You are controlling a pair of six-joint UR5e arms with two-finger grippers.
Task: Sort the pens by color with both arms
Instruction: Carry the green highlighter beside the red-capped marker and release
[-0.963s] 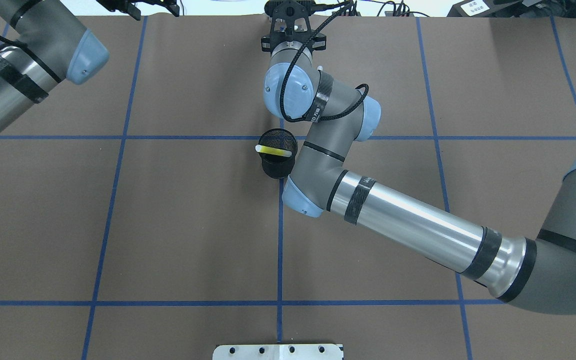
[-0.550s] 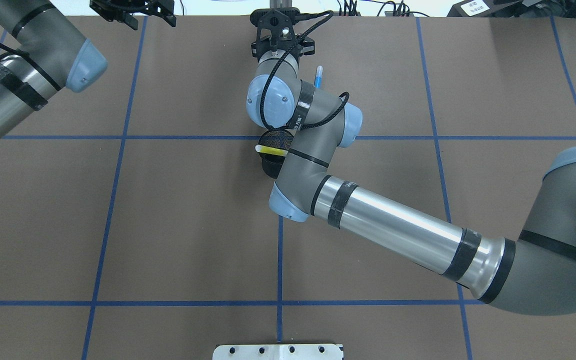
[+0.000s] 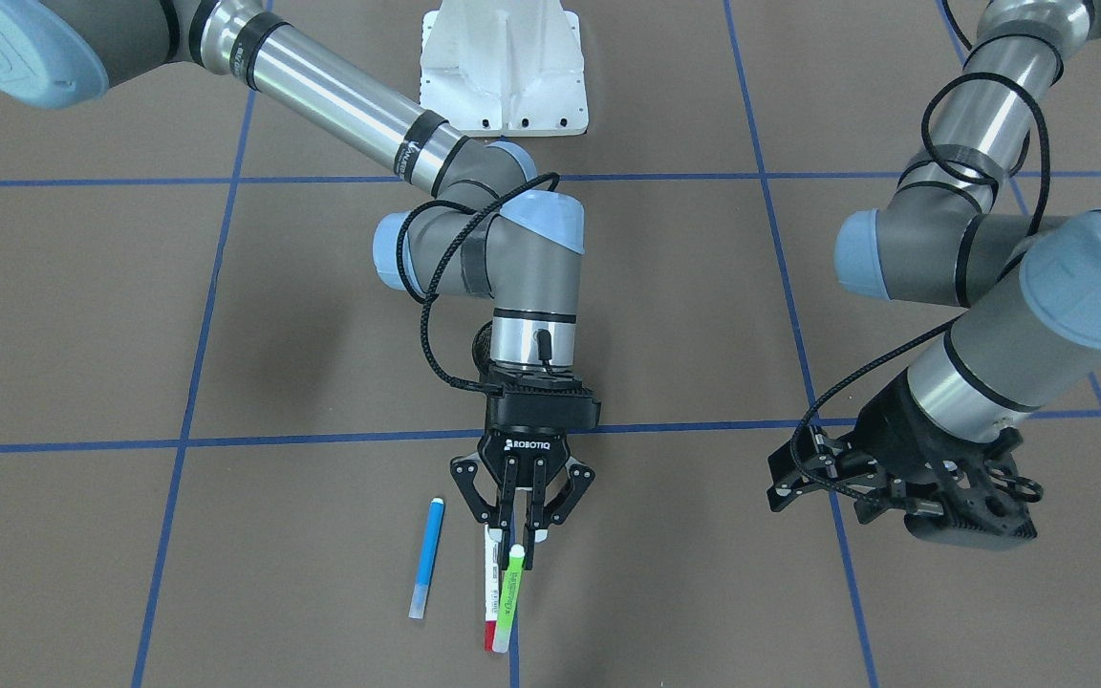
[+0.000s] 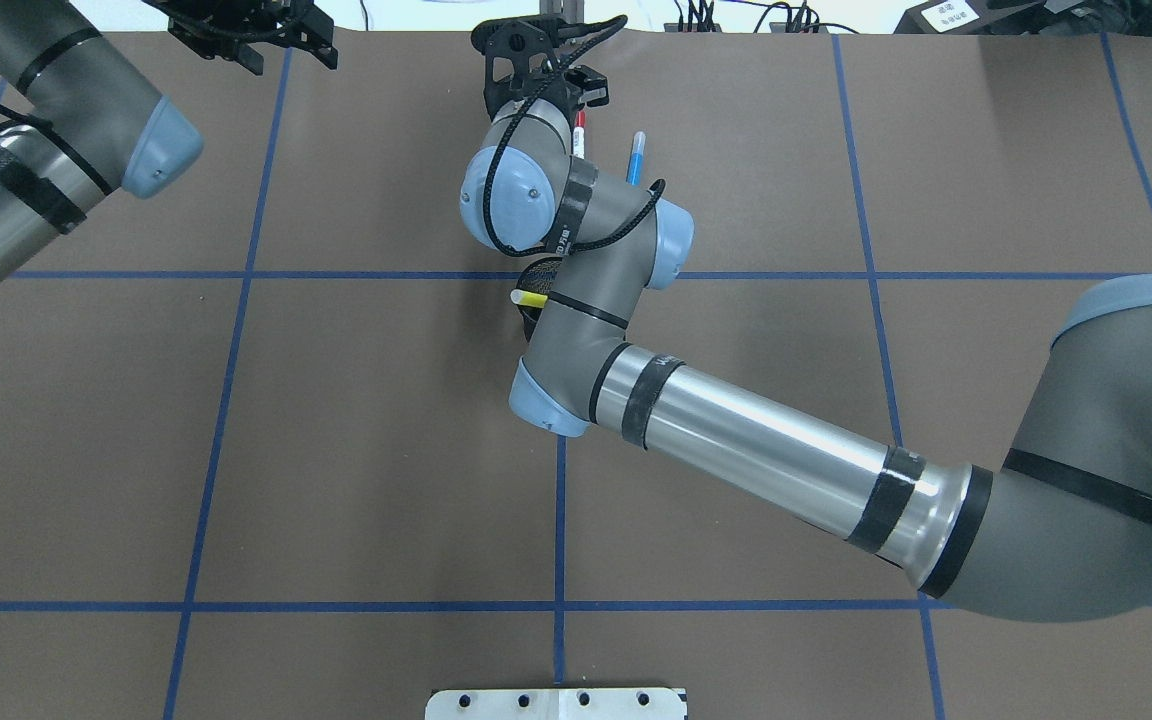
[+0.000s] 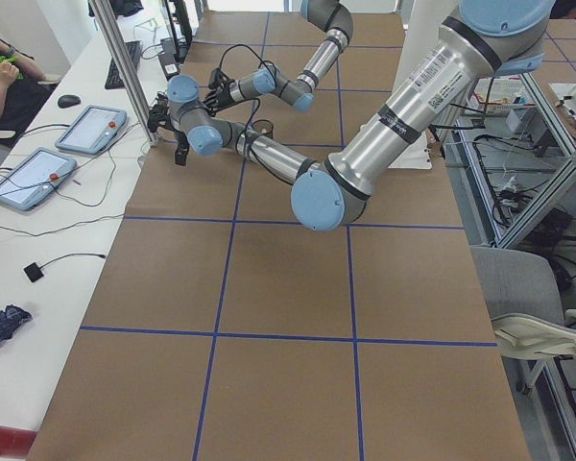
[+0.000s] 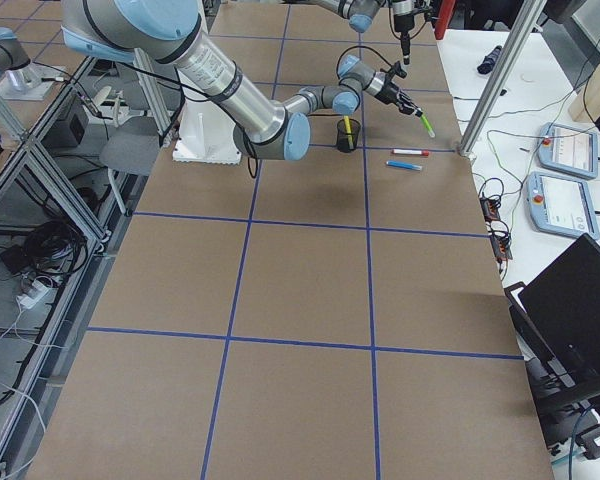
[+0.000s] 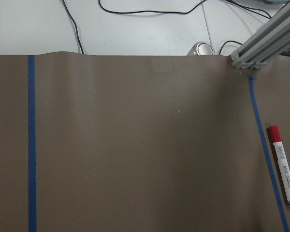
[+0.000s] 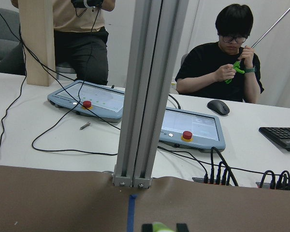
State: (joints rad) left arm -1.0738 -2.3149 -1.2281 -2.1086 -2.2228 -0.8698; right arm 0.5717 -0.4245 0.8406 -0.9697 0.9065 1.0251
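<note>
Front view: right end effector (image 3: 517, 535) is pinched narrow on the end of green pen (image 3: 509, 597) opposite its cap. Red pen (image 3: 488, 585) lies on the counter (image 3: 226, 334) just beside it, and blue pen (image 3: 426, 557) is near on the left. Left end effector (image 3: 780, 481) is spread wide and empty, well apart on the right.

Overhead: yellow pen (image 4: 528, 298) sits in cup (image 4: 539, 270), mostly hidden under right arm (image 4: 756, 450). Green pen is hidden here.

Right side view: green pen looks off the counter, tilted, free end down.

Left wrist: only red pen shows, at the right edge.

Right wrist: a blurred green tip shows at the bottom edge.

Step is likely carrying green away. It's gripped at one end, so it may swing. Raise it straight to clear red pen, move slowly, and set it down well apart from the other colours.
</note>
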